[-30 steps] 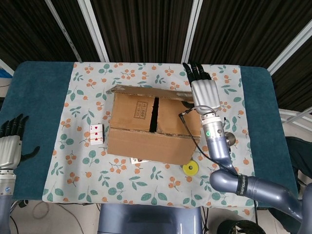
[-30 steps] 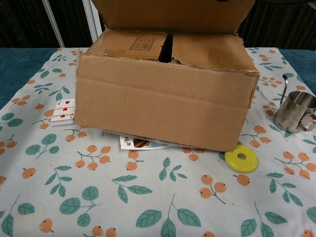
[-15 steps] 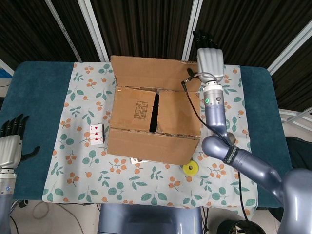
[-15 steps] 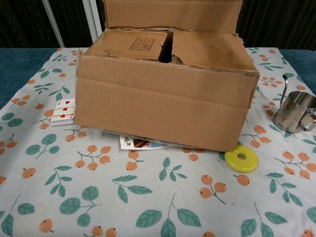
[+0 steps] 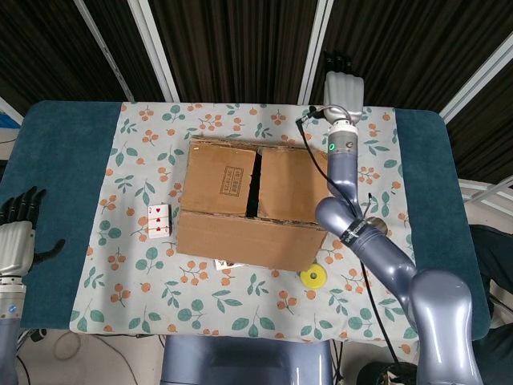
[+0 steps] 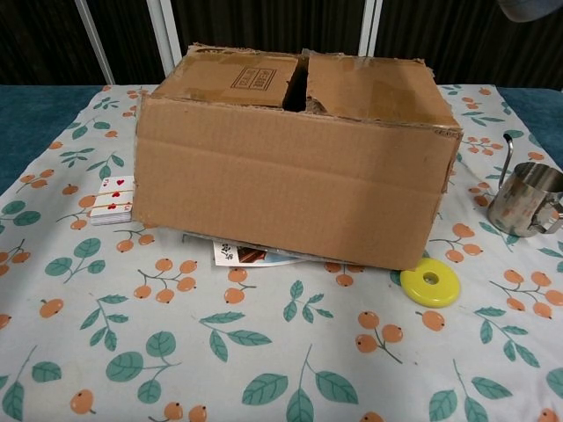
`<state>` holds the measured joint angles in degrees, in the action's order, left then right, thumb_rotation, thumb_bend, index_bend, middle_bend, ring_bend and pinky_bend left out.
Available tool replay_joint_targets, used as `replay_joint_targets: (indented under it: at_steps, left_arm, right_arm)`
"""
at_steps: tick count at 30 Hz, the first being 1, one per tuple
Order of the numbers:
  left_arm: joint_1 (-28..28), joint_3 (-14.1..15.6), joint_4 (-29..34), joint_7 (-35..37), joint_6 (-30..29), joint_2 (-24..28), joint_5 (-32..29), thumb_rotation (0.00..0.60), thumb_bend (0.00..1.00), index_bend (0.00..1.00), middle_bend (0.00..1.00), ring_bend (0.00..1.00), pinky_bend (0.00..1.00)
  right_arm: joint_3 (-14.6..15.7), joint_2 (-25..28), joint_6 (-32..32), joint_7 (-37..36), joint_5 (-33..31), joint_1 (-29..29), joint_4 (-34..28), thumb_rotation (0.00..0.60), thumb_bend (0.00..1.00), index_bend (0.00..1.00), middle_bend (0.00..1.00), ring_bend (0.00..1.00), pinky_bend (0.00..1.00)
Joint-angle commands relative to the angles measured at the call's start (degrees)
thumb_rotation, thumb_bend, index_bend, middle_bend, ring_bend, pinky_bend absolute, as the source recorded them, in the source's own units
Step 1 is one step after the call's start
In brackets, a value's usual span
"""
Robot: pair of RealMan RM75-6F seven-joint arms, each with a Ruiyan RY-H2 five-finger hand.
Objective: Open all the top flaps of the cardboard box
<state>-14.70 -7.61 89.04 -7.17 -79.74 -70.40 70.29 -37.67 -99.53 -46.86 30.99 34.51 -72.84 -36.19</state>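
**Box on the cloth, two inner flaps lying flat, both hands clear of it**

Nearest the robot, one yellow ring lies flat on the leaf-and-berry tablecloth, just beside the front right corner of the box. One printed card or leaflet pokes out from under the box's front edge. To the left, one small stack of playing cards sits just beside the box's left end. To the right, one steel pitcher stands upright, apart from the box.

The left hand hovers at the table's left edge over the blue cover, well apart from everything. Its fingers are held straight and slightly apart with the thumb out to the side; it holds nothing and touches nothing.

The one cardboard box rests in the middle of the cloth. Two top flaps lie flat across its opening, with a dark gap between them; the left one bears a printed label.

Farthest off, the right hand is stretched beyond the box's far right corner, over the table's back edge. It touches no flap and holds nothing. Its fingers point away, dark against the dark curtain, so I cannot tell how far apart they are.
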Motion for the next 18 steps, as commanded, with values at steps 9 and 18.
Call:
replay_joint_targets:
  at_steps: [9, 18]
  left_arm:
    - [0.22, -0.17, 0.15, 0.29, -0.02, 0.11, 1.04, 0.6, 0.17, 0.0, 0.0, 0.0, 0.0]
    - [0.31, 0.24, 0.17, -1.09, 0.12, 0.38, 2.09, 0.6, 0.16, 0.0, 0.0, 0.0, 0.0]
  right_arm:
    - [5.87, 10.33, -11.66, -3.86, 7.81, 13.53, -25.91, 0.6, 0.2, 0.0, 0.0, 0.0, 0.24]
    - [15.36, 27.05, -26.72, -4.99, 16.19, 33.3, -57.94, 0.6, 0.18, 0.0, 0.0, 0.0, 0.23]
